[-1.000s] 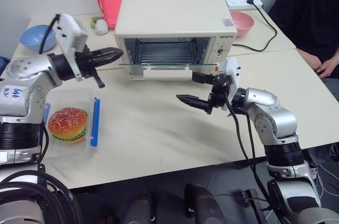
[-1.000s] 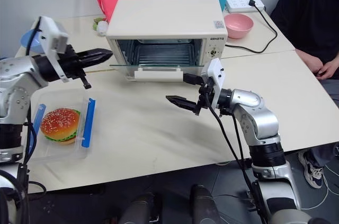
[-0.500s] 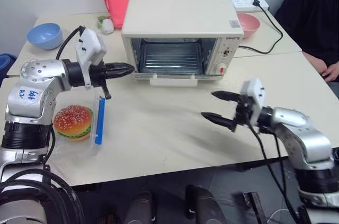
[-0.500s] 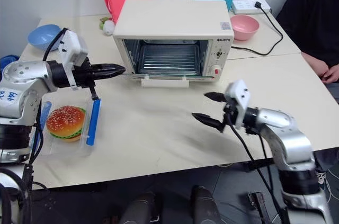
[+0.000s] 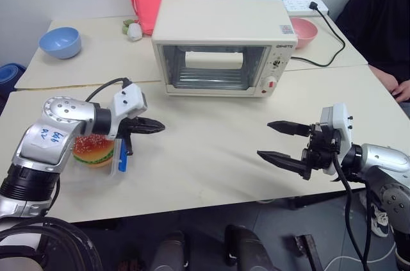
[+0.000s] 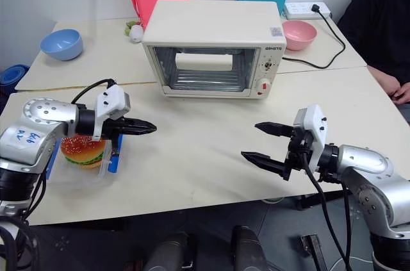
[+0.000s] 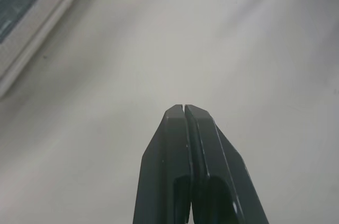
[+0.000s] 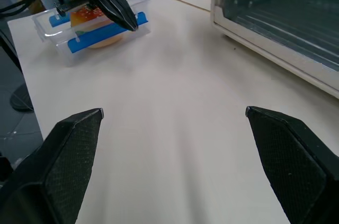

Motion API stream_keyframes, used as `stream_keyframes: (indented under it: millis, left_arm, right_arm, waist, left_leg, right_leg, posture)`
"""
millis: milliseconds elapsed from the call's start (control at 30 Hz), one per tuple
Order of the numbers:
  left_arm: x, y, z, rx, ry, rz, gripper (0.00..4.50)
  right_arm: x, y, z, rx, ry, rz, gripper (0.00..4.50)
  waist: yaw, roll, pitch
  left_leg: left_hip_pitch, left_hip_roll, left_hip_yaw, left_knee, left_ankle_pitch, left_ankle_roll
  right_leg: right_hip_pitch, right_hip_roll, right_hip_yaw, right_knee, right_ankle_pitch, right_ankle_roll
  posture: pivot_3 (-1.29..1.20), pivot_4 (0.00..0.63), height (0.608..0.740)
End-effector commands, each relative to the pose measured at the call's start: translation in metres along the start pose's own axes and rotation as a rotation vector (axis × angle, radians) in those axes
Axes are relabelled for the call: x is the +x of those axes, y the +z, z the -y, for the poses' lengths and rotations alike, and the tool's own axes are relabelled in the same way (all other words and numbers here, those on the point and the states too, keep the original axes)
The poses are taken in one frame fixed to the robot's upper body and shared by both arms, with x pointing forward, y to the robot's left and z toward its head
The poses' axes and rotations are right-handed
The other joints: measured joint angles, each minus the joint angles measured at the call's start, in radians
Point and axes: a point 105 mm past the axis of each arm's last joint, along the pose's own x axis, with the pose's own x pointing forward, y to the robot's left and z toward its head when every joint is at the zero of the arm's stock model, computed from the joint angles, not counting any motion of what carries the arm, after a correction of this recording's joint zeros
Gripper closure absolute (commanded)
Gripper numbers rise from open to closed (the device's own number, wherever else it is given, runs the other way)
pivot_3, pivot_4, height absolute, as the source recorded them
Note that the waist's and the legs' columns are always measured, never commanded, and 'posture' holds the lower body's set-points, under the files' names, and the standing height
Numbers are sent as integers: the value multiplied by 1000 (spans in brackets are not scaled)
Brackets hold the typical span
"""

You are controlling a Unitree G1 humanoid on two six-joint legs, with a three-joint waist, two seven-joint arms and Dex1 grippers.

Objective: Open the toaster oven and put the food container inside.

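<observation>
toaster oven (image 5: pixel 224 47) door up | food container (image 6: pixel 82 154) under closed left claw (image 6: pixel 146 128) | right claw (image 6: pixel 264 144) wide apart | pink bowl (image 6: pixel 299 34) behind

On my table (image 5: pixel 211 156): toaster oven (image 5: pixel 224 45) at back centre; food container (image 5: pixel 96 152) front left; one bowl (image 5: pixel 60 41) far left, another bowl (image 5: pixel 303 30) right of the oven; power strip (image 5: pixel 307 7) behind it.
</observation>
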Motion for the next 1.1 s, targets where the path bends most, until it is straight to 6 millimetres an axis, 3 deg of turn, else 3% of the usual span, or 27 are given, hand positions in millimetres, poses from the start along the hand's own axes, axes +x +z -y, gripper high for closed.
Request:
stream_keyframes:
  millis: [33,100,200,367,567,700,833,1100]
  left_arm:
    - [-19,39,-2,16,-4,163,4444]
    - [-29,49,-5,-29,0,227,4444]
    - [-47,67,-19,-59,73,328,3939]
    - [-72,90,-33,-64,168,472,2495]
    - [-87,88,-52,-32,323,477,808]
    - [-89,84,-52,-23,351,469,808]
    - [-87,80,-50,-20,350,453,808]
    - [-81,78,-55,-27,350,431,808]
  right_arm:
    - [3,22,3,-79,-18,52,0]
    - [12,23,14,-91,-49,67,0]
    - [34,24,41,-108,-126,84,0]
    - [72,28,78,-105,-187,113,0]
    - [107,34,101,-117,-197,126,0]
    - [115,46,95,-148,-132,162,0]
    - [115,53,72,-172,-3,203,0]
    - [105,45,29,-175,166,214,0]
  waist:
    - [-1,-1,0]
    - [-8,-2,0]
    - [-14,-2,0]
    - [-15,-2,0]
    - [-14,-2,0]
    - [-10,-2,0]
    - [-14,-2,0]
    - [-20,-2,0]
  left_leg:
    - [-1,0,0,2,0,0]
    - [-2,1,-1,5,-1,0]
    - [-1,1,0,6,-2,2]
    - [-2,1,1,10,0,-2]
    - [-3,-1,1,10,-2,1]
    - [-5,-2,0,11,-3,2]
    - [-5,-2,0,11,-4,1]
    - [-5,0,1,11,-5,0]
  right_leg:
    - [0,0,0,0,0,0]
    - [0,-1,0,0,0,1]
    - [0,0,0,0,1,1]
    - [-1,1,0,4,1,1]
    - [-1,0,0,3,1,2]
    - [-2,-2,0,3,1,2]
    - [-2,-2,0,3,1,2]
    - [-2,0,0,3,1,2]
  posture:
    - [0,150,740]
    - [0,150,740]
    - [0,150,740]
    - [0,150,740]
    - [0,150,740]
    - [0,150,740]
    - [0,150,740]
    - [0,150,740]
